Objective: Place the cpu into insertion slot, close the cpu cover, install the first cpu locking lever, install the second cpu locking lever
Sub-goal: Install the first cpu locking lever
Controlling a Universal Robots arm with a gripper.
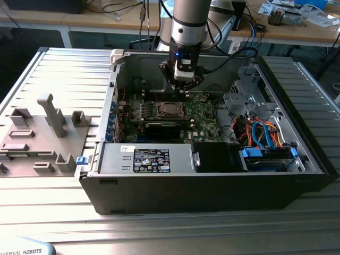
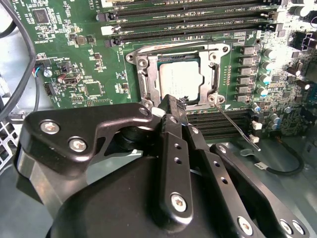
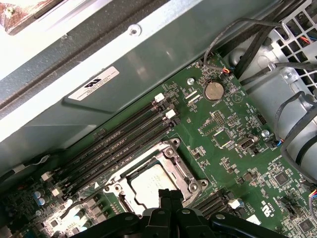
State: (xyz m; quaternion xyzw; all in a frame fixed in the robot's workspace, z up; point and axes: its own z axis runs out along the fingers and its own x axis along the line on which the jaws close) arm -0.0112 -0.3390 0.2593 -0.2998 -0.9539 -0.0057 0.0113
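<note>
One open computer case [image 1: 212, 180] held the green board [image 2: 84, 59]; on it the insertion slot [image 2: 137, 58] lay just below my gripper [image 2: 171, 100], tips over its near corner, fingers pressed together with nothing visible between them. Down flat, the cpu cover [image 2: 214, 74] framed the seated cpu [image 2: 181, 79]. Second wrist view gave a thin locking lever [image 2: 237, 126] slanting loose from another corner, long axis running off across the board; exterior view gave my height above the slot instead.
</note>
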